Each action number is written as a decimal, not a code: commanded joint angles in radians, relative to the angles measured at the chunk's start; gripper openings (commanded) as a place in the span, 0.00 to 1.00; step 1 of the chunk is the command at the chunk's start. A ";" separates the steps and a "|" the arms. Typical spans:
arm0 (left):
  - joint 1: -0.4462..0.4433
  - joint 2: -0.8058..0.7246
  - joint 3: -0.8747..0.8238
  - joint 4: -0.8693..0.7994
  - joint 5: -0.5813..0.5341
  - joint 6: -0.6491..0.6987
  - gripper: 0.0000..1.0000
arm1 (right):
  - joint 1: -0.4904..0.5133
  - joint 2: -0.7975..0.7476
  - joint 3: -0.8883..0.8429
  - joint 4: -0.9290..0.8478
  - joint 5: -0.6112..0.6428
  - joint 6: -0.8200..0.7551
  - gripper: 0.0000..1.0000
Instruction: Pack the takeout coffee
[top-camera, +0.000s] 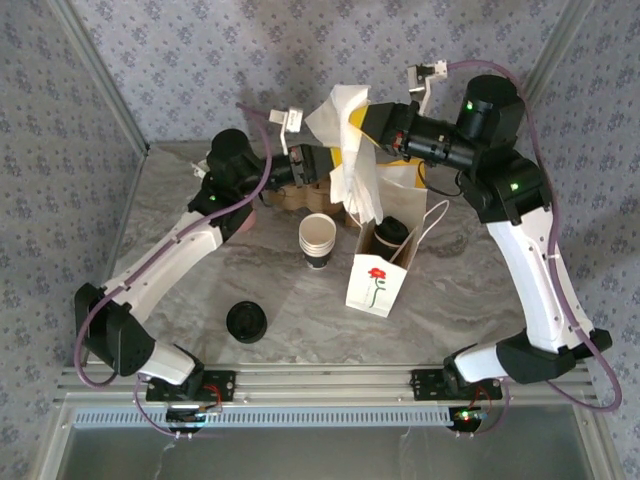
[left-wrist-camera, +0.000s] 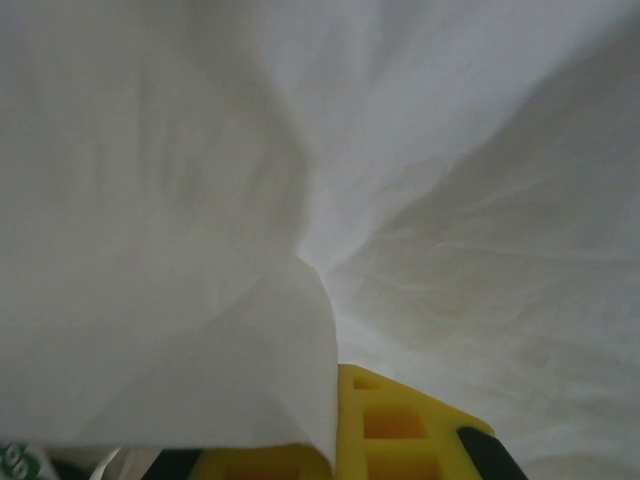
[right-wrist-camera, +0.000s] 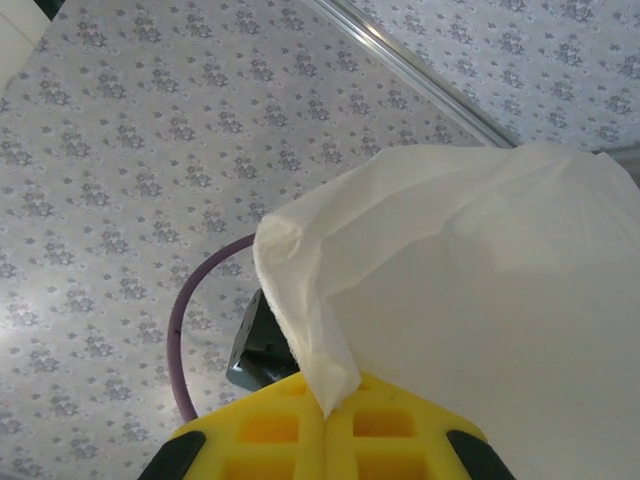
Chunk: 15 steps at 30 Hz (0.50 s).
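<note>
While left gripper (left-wrist-camera: 345, 440) and right gripper (right-wrist-camera: 325, 408) both pinch the white napkin (top-camera: 358, 160), takeout coffee (top-camera: 392, 233) stands upright in paper bag (top-camera: 375, 287) just below.

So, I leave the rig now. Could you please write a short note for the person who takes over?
Left pincer: shut, apparently pinching the tissue.
Right pincer: shut on an edge of the same tissue.
Coffee: lid on, standing inside the open bag in the middle of the table.
Done: the coffee is in the bag.
Left: the tissue hangs over the bag between both pincers. The right pincer probably lets go next, with the tissue still above the bag.
The cup stack and the loose lid sit to the left of the bag, apart from it.
</note>
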 joint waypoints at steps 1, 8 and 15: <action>-0.011 0.034 0.004 0.202 -0.016 -0.116 0.00 | 0.025 0.023 0.054 -0.068 0.080 -0.074 0.00; -0.022 0.071 0.010 0.293 -0.005 -0.200 0.00 | 0.056 0.063 0.116 -0.167 0.134 -0.132 0.01; -0.036 0.059 -0.001 0.277 0.003 -0.195 0.00 | 0.057 0.084 0.150 -0.205 0.149 -0.156 0.24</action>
